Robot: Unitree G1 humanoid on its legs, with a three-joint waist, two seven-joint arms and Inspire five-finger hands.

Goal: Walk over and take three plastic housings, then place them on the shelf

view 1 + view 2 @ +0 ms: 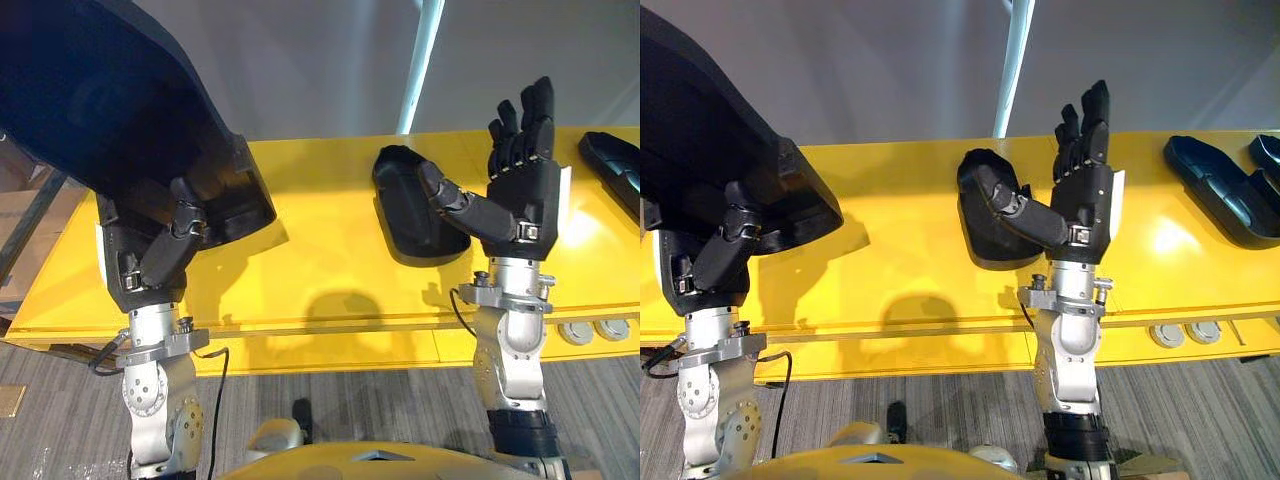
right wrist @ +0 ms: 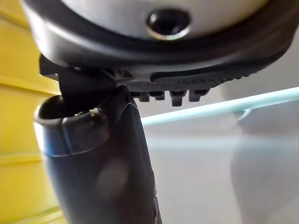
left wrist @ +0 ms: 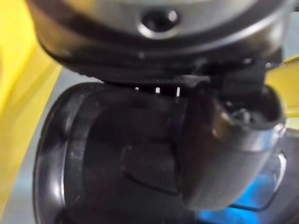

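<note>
While both arms are hovering at the yellow shelf, left hand: clasping a raised housing, likely for placing.
Right hand: standing wide open, empty, near a resting housing.
Far housings: lying at the shelf's right end.

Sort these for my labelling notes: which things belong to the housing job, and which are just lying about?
Job: held housing in left hand; lying housing beyond open right hand; far-right housings; yellow surface.
Lying about: grey discs; pale pole.
</note>
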